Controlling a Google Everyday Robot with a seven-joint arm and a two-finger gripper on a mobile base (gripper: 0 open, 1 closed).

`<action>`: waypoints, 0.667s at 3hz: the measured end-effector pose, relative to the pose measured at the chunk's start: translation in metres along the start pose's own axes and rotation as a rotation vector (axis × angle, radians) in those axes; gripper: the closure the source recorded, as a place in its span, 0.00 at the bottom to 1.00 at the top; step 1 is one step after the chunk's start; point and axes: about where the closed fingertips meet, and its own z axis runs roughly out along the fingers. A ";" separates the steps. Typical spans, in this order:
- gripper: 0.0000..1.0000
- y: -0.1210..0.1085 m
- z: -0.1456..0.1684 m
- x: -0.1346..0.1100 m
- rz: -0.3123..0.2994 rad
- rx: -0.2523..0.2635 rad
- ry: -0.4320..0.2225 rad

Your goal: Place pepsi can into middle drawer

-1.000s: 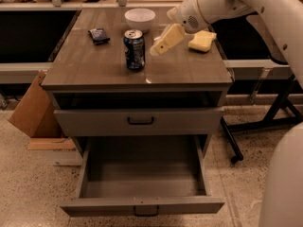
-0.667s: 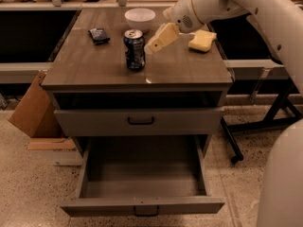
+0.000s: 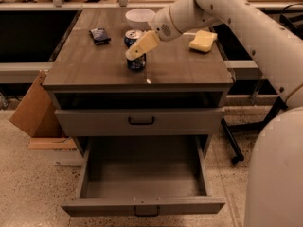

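The pepsi can (image 3: 136, 63) stands upright on the cabinet top, near the middle and slightly to the front. It is dark blue with a silver top. My gripper (image 3: 135, 52) reaches in from the upper right. Its tan end lies across the middle of the can and hides that part. The can still rests on the wood. The middle drawer (image 3: 142, 205) is the lower one. It is pulled wide open below the can and its inside is bare.
A white bowl (image 3: 140, 18) stands behind the can. A dark packet (image 3: 100, 35) lies at back left and a yellow sponge (image 3: 203, 40) at right. The upper drawer front (image 3: 141, 121) is shut. A cardboard box (image 3: 31, 110) leans at left. My arm and base (image 3: 277, 164) fill the right side.
My gripper has moved left and down from beside the can to over its middle. The can and the drawers have not moved.
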 end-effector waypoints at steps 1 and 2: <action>0.25 -0.004 0.007 0.008 0.004 -0.001 -0.002; 0.48 -0.004 0.013 0.012 0.000 -0.006 -0.002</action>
